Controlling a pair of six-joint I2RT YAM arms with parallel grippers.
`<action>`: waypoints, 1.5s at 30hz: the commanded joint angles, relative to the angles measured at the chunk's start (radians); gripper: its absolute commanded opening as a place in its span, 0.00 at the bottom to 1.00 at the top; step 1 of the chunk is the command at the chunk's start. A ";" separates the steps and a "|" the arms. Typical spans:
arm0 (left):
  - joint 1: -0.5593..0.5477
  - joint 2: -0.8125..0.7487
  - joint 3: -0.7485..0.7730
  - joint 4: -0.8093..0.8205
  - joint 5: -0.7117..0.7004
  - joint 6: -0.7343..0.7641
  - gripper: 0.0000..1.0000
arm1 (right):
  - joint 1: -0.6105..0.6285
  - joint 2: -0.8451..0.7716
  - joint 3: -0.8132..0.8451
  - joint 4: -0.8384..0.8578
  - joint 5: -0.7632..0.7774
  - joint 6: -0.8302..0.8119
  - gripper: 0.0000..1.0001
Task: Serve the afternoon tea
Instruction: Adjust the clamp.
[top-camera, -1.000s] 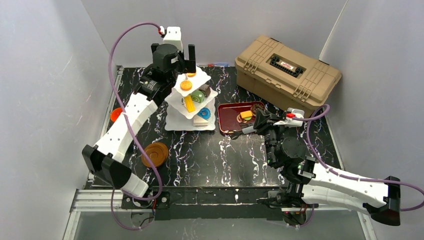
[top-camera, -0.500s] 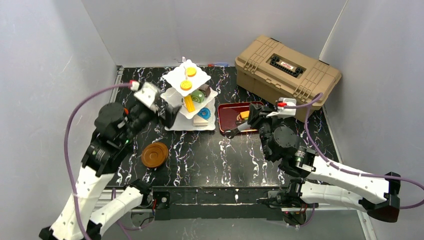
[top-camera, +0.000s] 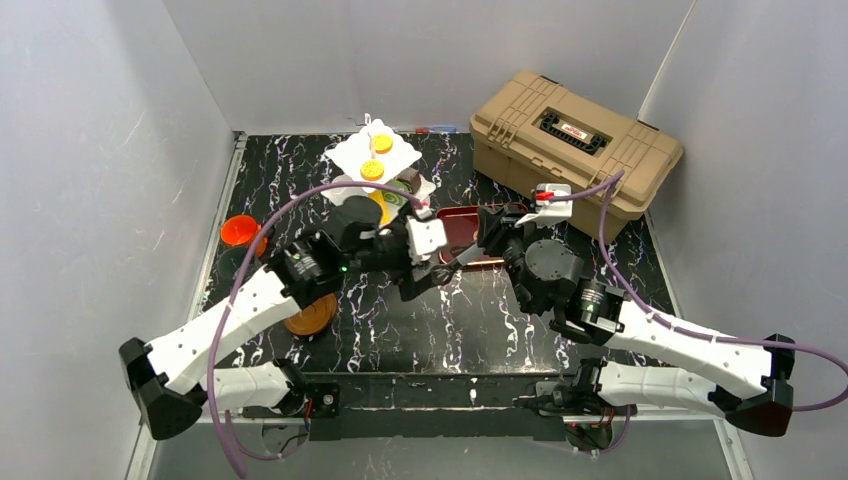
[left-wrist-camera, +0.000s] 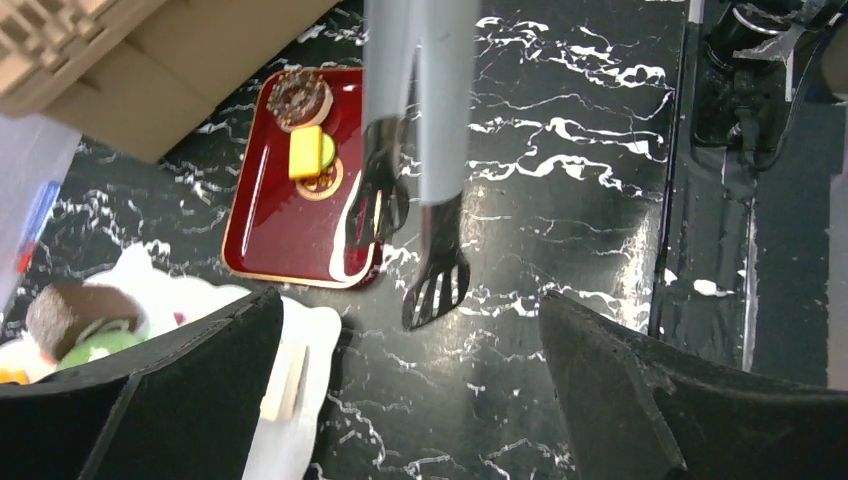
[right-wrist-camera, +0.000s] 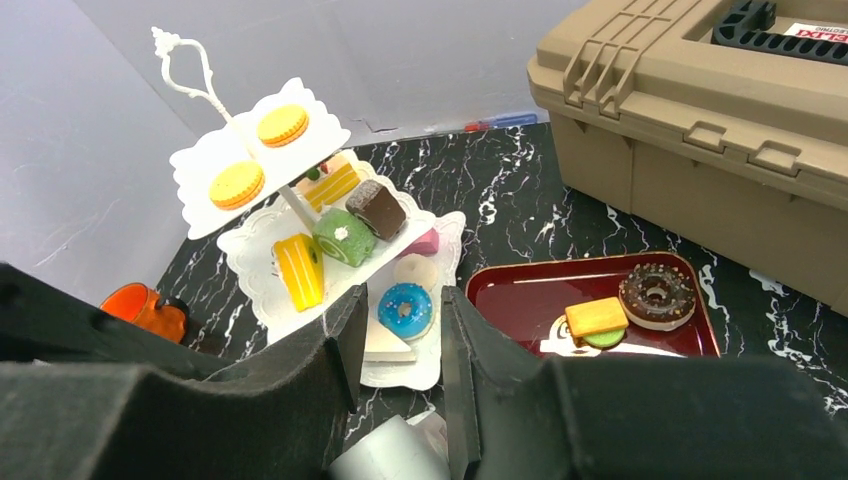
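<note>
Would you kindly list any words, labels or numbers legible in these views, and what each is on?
Red-and-white label on the tan toolbox lid: printed text, too small in the top view, blurred and cut off in the right wrist view; unreadable.
No other text shows.

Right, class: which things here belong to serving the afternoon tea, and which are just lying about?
Job: stand, pastries, orange cup, saucers, tray, tongs.
Lying about: toolbox.
</note>
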 joint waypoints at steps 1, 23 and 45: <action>-0.107 0.027 0.003 0.109 -0.154 0.078 0.98 | -0.004 0.006 0.070 0.014 0.008 0.056 0.01; -0.193 0.131 -0.064 0.292 -0.446 0.156 0.06 | -0.004 -0.052 0.074 -0.076 0.024 0.242 0.35; 0.041 0.094 0.104 0.078 0.101 -0.210 0.00 | -0.027 -0.207 -0.171 0.209 -0.385 0.103 0.99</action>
